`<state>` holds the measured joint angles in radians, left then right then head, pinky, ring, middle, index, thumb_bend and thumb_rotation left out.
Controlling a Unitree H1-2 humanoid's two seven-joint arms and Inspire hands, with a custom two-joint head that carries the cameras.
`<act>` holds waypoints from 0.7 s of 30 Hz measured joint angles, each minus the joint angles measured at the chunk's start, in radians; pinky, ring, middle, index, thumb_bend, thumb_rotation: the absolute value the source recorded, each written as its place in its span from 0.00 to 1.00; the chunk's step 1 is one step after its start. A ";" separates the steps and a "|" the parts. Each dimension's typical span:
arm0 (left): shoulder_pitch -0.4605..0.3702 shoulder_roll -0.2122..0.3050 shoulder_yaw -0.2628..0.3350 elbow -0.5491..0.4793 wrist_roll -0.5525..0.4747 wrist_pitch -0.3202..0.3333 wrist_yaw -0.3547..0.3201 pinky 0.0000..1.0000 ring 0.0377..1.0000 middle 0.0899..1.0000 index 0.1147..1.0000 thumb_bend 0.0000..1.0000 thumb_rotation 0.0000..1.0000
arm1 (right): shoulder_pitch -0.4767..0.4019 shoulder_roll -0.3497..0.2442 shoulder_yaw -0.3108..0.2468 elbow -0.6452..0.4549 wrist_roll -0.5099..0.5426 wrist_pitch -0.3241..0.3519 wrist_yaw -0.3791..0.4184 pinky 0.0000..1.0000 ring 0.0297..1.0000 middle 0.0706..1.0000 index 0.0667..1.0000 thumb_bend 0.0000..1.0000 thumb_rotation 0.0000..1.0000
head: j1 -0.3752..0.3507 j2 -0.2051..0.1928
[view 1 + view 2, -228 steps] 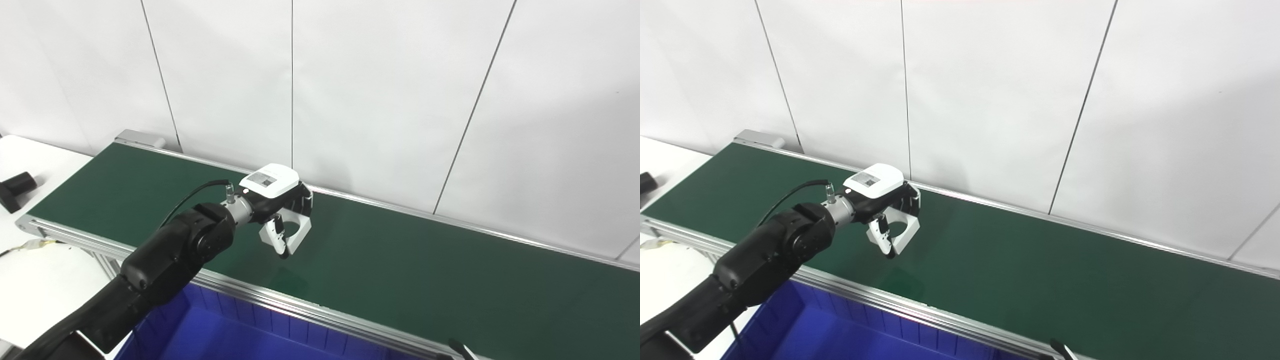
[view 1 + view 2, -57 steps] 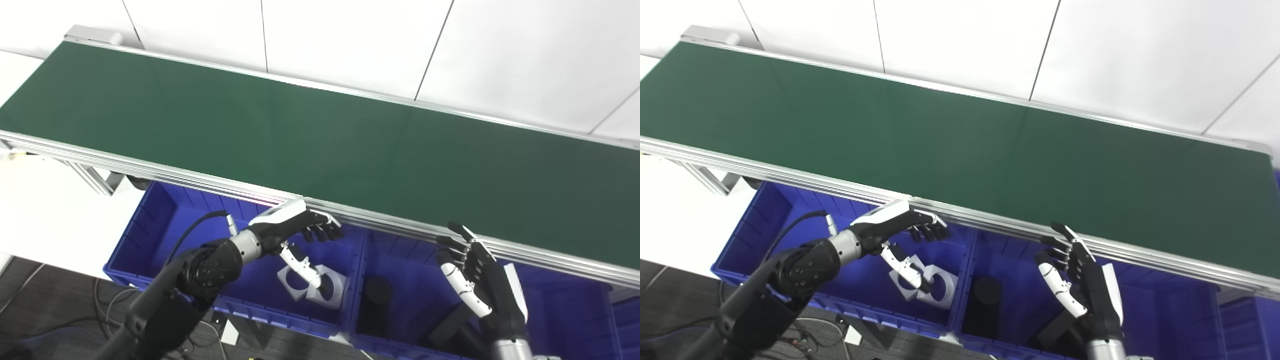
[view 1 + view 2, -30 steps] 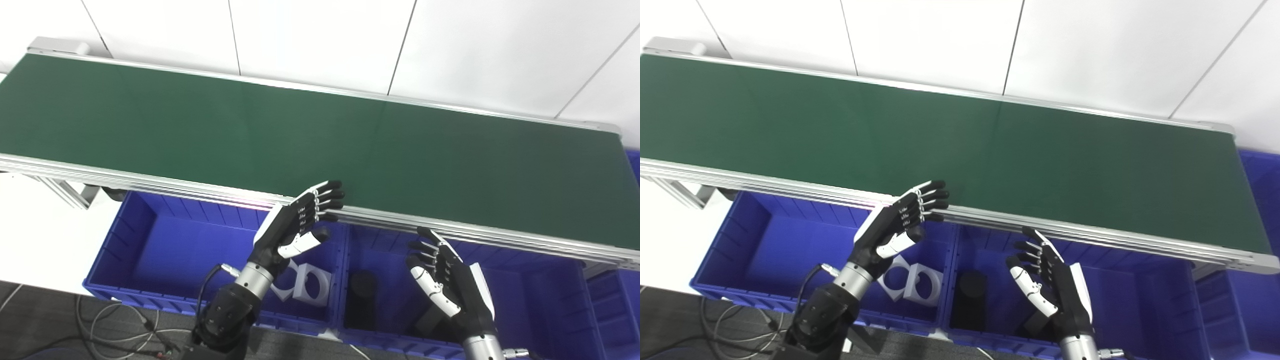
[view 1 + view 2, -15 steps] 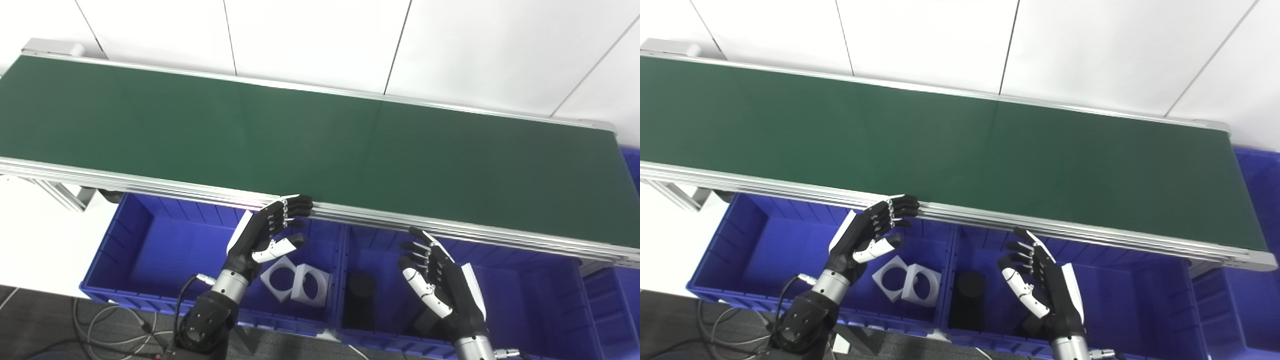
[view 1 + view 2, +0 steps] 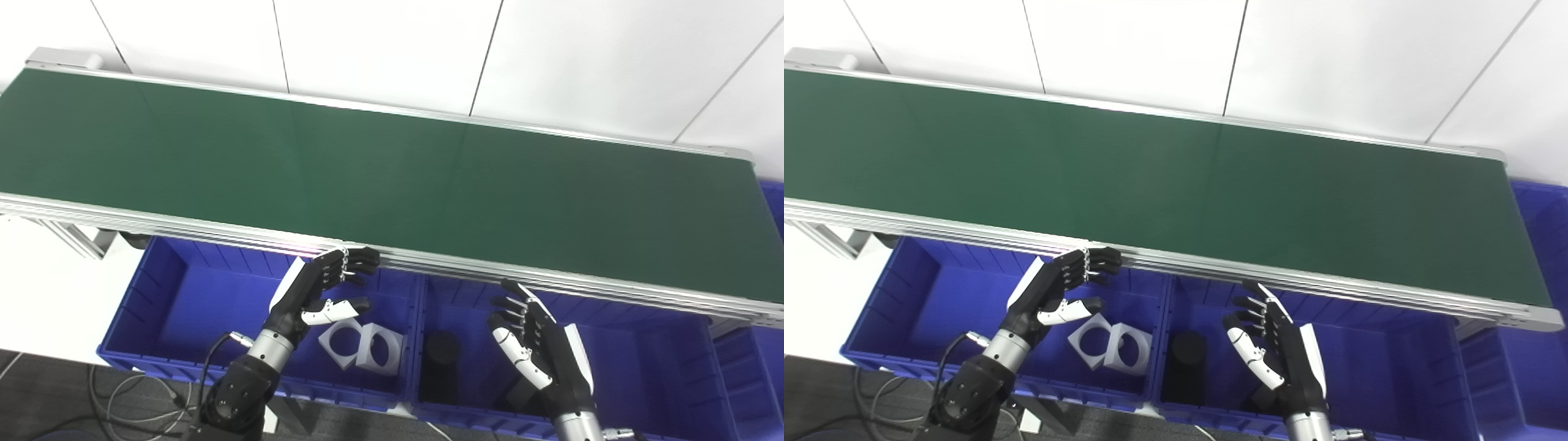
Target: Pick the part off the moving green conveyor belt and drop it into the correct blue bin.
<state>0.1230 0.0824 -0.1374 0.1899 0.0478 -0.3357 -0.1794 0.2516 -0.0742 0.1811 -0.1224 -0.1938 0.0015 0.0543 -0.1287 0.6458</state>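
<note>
I have the left robot hand (image 5: 318, 291) released, fingers spread and holding nothing, raised over the left blue bin (image 5: 184, 288) with its fingertips close under the near rail of the green conveyor belt (image 5: 367, 177). The right robot hand (image 5: 542, 355) is likewise released and empty, palm turned inward, over the middle blue bin (image 5: 649, 343).

The task's thing is off the belt: two white square parts with round holes (image 5: 362, 346) lie side by side on the floor of the left bin, just below and a little to the right of my left robot hand, each tilted on a corner. I cannot tell which of the two is the one this run is about. They are squarish, so I see no clear long axis. A dark cylinder (image 5: 440, 362) stands in the middle bin, beside the divider.

The belt itself shows no part anywhere along its length in either view. So the relation that matters for my coming move is hand to belt: both robot hands sit below and in front of the near rail, the left nearer to it. Whichever end a fresh part rides in from, I judge the hand on that side should reach up and over the rail
</note>
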 measured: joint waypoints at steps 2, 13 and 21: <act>0.000 0.014 -0.012 0.001 0.000 -0.001 -0.013 0.64 0.71 0.71 0.69 0.91 0.53 | 0.000 0.004 0.004 0.001 -0.010 0.000 -0.002 0.66 0.72 0.76 0.86 0.38 0.55 | -0.015 -0.002; -0.008 0.076 -0.023 0.040 -0.024 -0.006 -0.083 0.72 0.78 0.77 0.73 0.98 0.51 | -0.002 0.031 0.022 0.023 -0.033 -0.005 -0.024 0.66 0.72 0.75 0.86 0.42 0.56 | -0.094 -0.003; -0.015 0.075 -0.013 0.044 -0.046 -0.003 -0.087 0.73 0.78 0.78 0.74 1.00 0.49 | -0.006 0.038 0.026 0.043 -0.037 -0.015 -0.035 0.66 0.72 0.76 0.86 0.43 0.61 | -0.091 -0.006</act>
<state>0.1077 0.1573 -0.1506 0.2343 0.0019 -0.3391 -0.2668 0.2459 -0.0366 0.2067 -0.0792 -0.2305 -0.0135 0.0193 -0.2194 0.6397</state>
